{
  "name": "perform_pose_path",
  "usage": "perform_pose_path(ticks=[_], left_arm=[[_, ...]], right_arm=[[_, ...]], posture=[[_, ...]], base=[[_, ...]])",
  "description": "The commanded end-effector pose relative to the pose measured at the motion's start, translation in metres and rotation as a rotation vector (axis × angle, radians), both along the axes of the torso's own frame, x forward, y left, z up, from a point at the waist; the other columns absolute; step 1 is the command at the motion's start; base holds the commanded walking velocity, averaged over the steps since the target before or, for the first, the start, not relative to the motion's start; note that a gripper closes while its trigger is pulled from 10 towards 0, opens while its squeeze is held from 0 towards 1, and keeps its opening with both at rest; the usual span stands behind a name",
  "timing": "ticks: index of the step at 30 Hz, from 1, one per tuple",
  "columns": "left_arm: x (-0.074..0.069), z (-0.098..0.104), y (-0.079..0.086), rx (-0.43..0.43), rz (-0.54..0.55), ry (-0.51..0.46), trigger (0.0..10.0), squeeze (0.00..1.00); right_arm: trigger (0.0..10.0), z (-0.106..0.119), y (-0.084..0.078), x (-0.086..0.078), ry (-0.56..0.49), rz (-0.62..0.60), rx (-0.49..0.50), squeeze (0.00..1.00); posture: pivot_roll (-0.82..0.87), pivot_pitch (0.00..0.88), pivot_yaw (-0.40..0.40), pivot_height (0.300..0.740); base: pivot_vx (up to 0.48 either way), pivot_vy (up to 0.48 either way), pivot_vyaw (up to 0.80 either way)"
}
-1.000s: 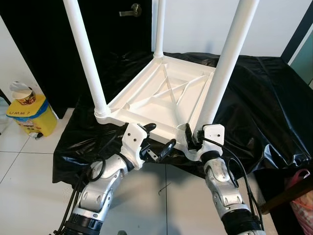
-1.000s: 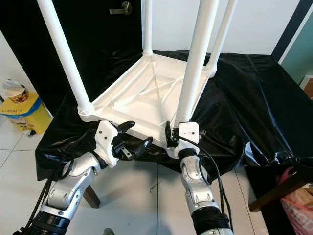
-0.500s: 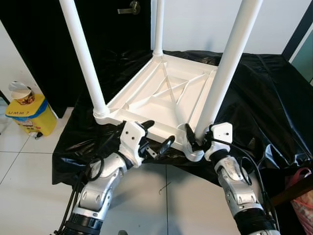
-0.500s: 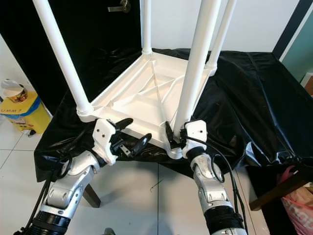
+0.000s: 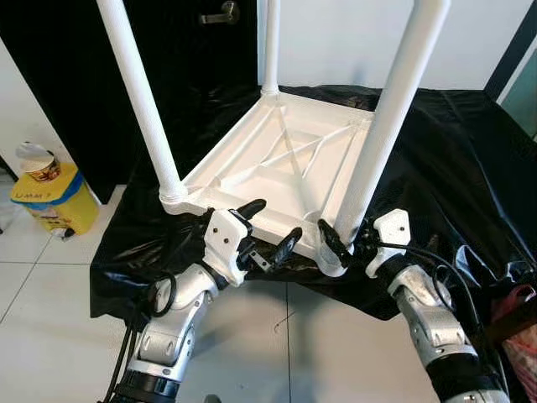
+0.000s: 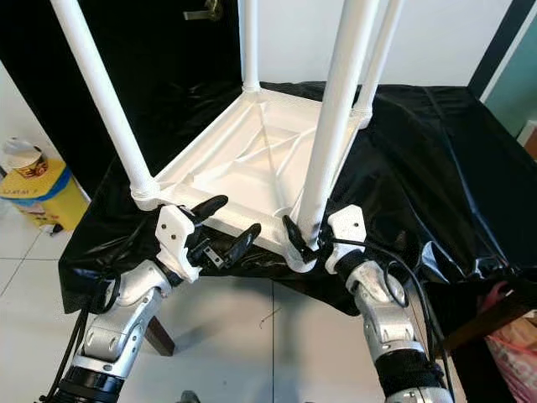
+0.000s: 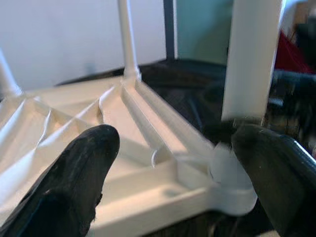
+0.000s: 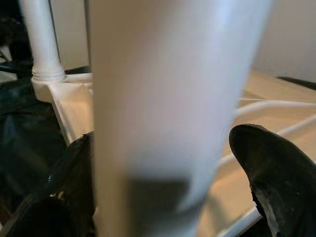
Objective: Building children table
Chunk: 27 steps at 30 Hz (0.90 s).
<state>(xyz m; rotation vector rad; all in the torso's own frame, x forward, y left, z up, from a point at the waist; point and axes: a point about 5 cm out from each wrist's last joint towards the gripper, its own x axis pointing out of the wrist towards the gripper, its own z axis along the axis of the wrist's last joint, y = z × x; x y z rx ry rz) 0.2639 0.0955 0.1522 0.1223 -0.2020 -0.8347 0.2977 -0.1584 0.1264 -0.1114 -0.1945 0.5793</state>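
We note the right gripper (image 5: pixel 342 239) spread around the base of the upright near leg (image 5: pixel 382 138), left gripper (image 5: pixel 268 225) open beside.

This was a room in a home: a white tiled floor (image 5: pixel 50 277), plain white wall (image 5: pixel 336 38), and a dark door with a lever handle (image 5: pixel 220 14) at 12 o'clock. A yellow bin (image 5: pixel 46 200) stood at 9 o'clock beside a tabletop draped in black plastic sheet (image 5: pixel 453 159).

Smooth white plastic table (image 5: pixel 285 159) rests on glossy, crinkled black sheeting (image 5: pixel 453 159).
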Motion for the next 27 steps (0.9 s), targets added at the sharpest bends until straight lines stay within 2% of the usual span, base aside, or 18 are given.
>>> perform_pose_path(ticks=[1,2,4,7,18,19,22,23,27], left_arm=[[-0.005,-0.011,-0.002,0.053,-0.038,0.062,10.0,0.00],[-0.005,-0.011,-0.002,0.053,-0.038,0.062,10.0,0.00],[-0.013,-0.014,-0.009,0.060,-0.142,0.110,10.0,0.00],[-0.015,-0.016,-0.013,0.068,-0.166,0.118,10.0,0.00],[-0.014,-0.015,-0.016,0.058,-0.175,0.118,10.0,0.00],[-0.013,-0.014,-0.017,0.060,-0.175,0.115,10.0,0.00],[-0.013,-0.014,-0.017,0.060,-0.175,0.115,10.0,0.00],[-0.011,-0.014,-0.016,0.065,-0.172,0.111,10.0,0.00],[-0.009,-0.012,-0.015,0.070,-0.159,0.108,10.0,0.00]], right_arm=[[10.0,0.004,-0.004,0.004,0.022,0.083,-0.009,0.00],[10.0,0.004,-0.004,0.004,0.022,0.083,-0.009,0.00],[10.0,0.006,-0.006,0.007,0.047,0.187,-0.073,0.00],[10.0,0.005,-0.005,0.008,0.066,0.229,-0.096,0.00],[10.0,0.002,-0.005,0.011,0.098,0.274,-0.126,0.00],[9.2,0.002,-0.006,0.015,0.104,0.273,-0.138,0.00],[9.2,0.002,-0.006,0.015,0.104,0.273,-0.138,0.00],[0.0,0.001,-0.008,0.018,0.107,0.263,-0.148,0.00],[0.0,-0.003,-0.012,0.019,0.123,0.244,-0.147,0.00]], posture=[[0.00,0.032,-0.005,0.740],[0.00,0.032,-0.005,0.740],[-0.01,0.034,-0.002,0.740],[-0.01,0.032,-0.001,0.740],[-0.01,0.025,0.001,0.740],[0.00,0.022,0.003,0.740],[0.00,0.022,0.003,0.740],[0.00,0.019,0.001,0.740],[0.00,0.023,-0.003,0.740]], base=[[0.000,0.000,0.00],[0.000,0.000,0.00],[0.000,0.000,0.00],[0.000,0.000,0.00],[0.000,0.000,0.00],[0.000,0.000,0.00],[0.000,0.000,0.00],[0.000,0.000,0.00],[0.000,0.000,0.00]])
